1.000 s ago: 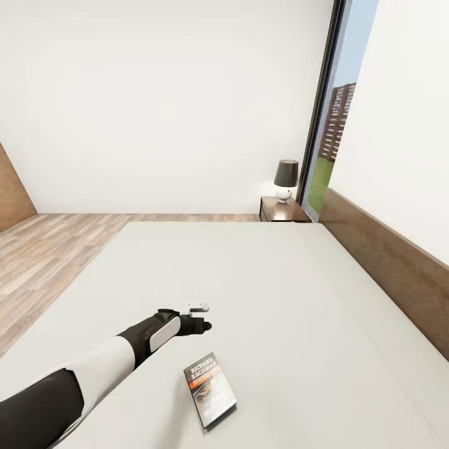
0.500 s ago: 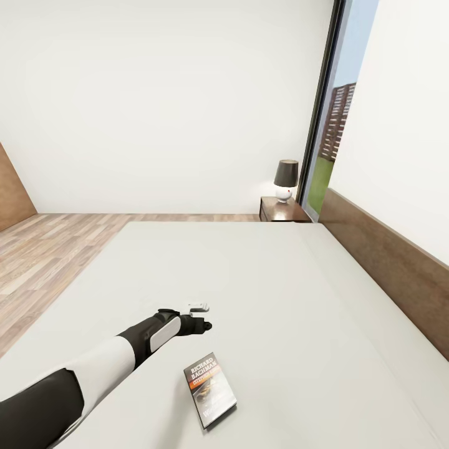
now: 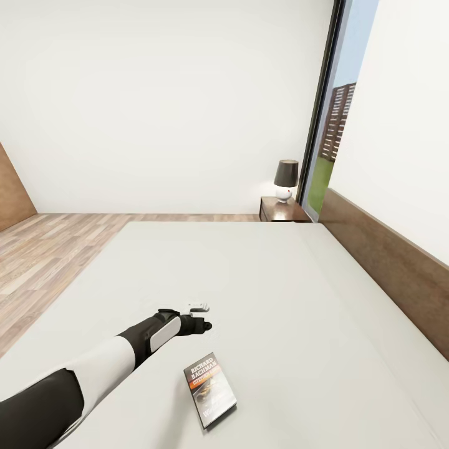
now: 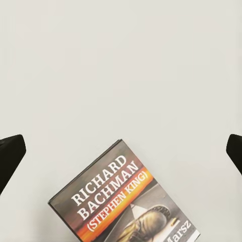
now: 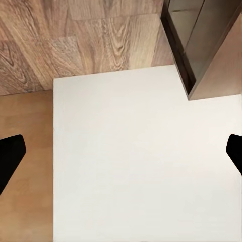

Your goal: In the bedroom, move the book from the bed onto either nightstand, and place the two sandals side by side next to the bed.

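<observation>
Left claw (image 4: 121, 151) agape; book (image 4: 126, 204) cropped below.

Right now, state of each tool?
Left tool: open, empty, over the bed with the book lying flat beyond it.
Right tool: open, holding nothing.

A bedroom: wide bed (image 3: 262, 293), nightstand (image 3: 282, 211) with lamp (image 3: 285, 179).

Bright, even render light; soft faint shadows on the bed (image 3: 262, 293); slight overall blur.
</observation>
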Tool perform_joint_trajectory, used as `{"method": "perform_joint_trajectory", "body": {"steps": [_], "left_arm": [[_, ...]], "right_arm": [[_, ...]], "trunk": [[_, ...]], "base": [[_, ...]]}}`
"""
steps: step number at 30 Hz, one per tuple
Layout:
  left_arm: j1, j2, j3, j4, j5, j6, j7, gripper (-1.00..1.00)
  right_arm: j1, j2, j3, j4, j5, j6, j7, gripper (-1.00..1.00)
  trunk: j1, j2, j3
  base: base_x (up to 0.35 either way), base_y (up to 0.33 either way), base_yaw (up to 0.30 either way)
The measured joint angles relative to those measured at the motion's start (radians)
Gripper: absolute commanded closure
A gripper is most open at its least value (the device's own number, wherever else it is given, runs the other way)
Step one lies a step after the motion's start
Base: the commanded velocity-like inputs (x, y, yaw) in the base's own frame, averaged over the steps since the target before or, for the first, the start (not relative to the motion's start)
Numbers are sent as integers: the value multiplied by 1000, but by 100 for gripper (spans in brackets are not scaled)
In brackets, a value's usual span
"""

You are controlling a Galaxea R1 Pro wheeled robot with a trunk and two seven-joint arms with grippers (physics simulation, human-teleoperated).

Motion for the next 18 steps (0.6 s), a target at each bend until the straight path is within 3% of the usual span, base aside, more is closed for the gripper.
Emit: {"method": "perform_joint_trajectory", "body": {"steps": [12, 18], "left_arm": [[0, 0, 0, -1, -7, -8, -2, -100], [-1, -3, 1, -2, -81, -8, -3, -100]], "right_arm": [[1, 1, 0, -1, 0, 5, 0, -100], [1, 2, 0, -1, 0, 5, 0, -100]], "trunk": [[0, 0, 0], [0, 0, 0]], "base": [[0, 0, 0], [0, 0, 0]]}}
